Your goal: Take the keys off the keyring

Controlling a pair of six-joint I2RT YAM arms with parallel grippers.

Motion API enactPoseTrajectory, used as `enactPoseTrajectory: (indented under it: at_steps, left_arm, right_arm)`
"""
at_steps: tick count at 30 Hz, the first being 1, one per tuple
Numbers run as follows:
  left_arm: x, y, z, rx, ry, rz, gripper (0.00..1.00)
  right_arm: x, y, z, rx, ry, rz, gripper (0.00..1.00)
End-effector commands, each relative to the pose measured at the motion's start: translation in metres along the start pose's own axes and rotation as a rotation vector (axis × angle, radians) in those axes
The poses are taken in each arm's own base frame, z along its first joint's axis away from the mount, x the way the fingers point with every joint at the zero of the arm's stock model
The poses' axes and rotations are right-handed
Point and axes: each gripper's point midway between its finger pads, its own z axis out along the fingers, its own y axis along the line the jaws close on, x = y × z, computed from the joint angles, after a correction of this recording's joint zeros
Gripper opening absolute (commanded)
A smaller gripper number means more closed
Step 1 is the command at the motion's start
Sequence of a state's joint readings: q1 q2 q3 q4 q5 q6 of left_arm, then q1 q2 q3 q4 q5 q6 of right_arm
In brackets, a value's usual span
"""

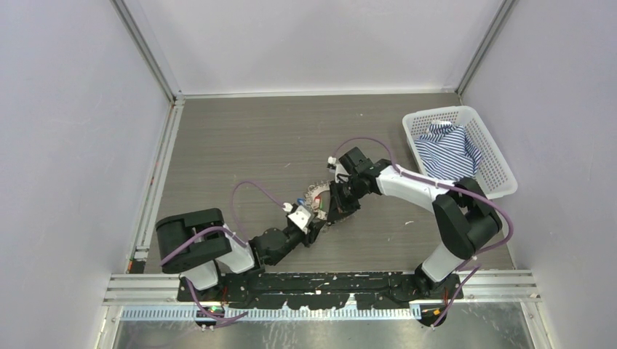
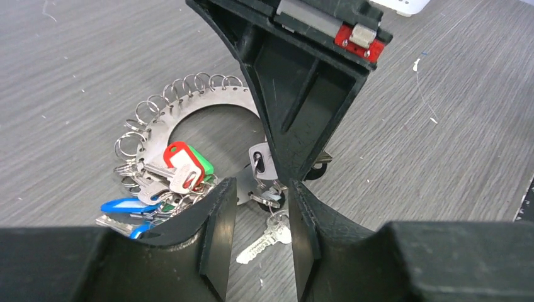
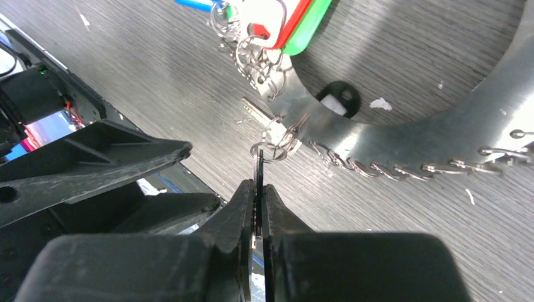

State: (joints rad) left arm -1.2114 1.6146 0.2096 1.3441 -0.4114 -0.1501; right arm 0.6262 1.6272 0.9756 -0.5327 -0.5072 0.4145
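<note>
Steel keyring [image 3: 403,135] lies flat on the grey table [image 2: 75,75], keys [image 2: 182,167] bunched along its rim. Right gripper [image 3: 258,195] clamps a thin key [image 3: 257,179] edge-on; left gripper [image 2: 261,198] gapes around a silver key [image 2: 267,242]. Any pull may drag the unpinned ring, or slip off that blade.

**Arms Met Over Keyring at Mid-Table**

The keyring [image 1: 318,195] is laid flat on the table [image 1: 240,138], keys [image 2: 170,182] bunched along its rim. The left gripper [image 2: 261,189] is set at its near side, astride one key [image 2: 267,239]; the right gripper [image 3: 258,192] at its right edge, on a second key [image 3: 257,167]. A basket [image 1: 495,171] is placed far right, a shirt [image 1: 447,149] inside.
</note>
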Motion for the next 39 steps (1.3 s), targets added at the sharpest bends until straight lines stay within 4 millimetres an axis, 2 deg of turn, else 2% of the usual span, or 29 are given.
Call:
enactPoseTrajectory:
  at_steps: [1,8,12,25,34,39]
  left_arm:
    - [-0.028,0.007,-0.001,0.001,-0.099,0.095,0.39]
    - [-0.039,0.002,-0.013,0.083,-0.133,0.085,0.42]
    - [-0.045,-0.005,-0.012,0.118,-0.149,0.095,0.36]
    - [-0.074,0.013,-0.009,0.034,-0.226,0.289,0.34]
    - [-0.107,0.021,-0.010,0.043,-0.320,0.309,0.31]
    - [-0.109,0.024,-0.002,0.056,-0.324,0.316,0.29]
  right_arm:
    - [-0.026,0.031,-0.033,-0.055,-0.121,-0.066,0.01]
    - [-0.030,0.041,-0.047,-0.069,-0.152,-0.092,0.01]
    - [-0.035,0.049,-0.054,-0.085,-0.169,-0.101,0.01]
    - [-0.056,0.082,-0.079,-0.170,-0.195,-0.104,0.01]
    - [-0.058,0.092,-0.088,-0.200,-0.198,-0.102,0.01]
    - [-0.061,0.095,-0.094,-0.218,-0.211,-0.100,0.01]
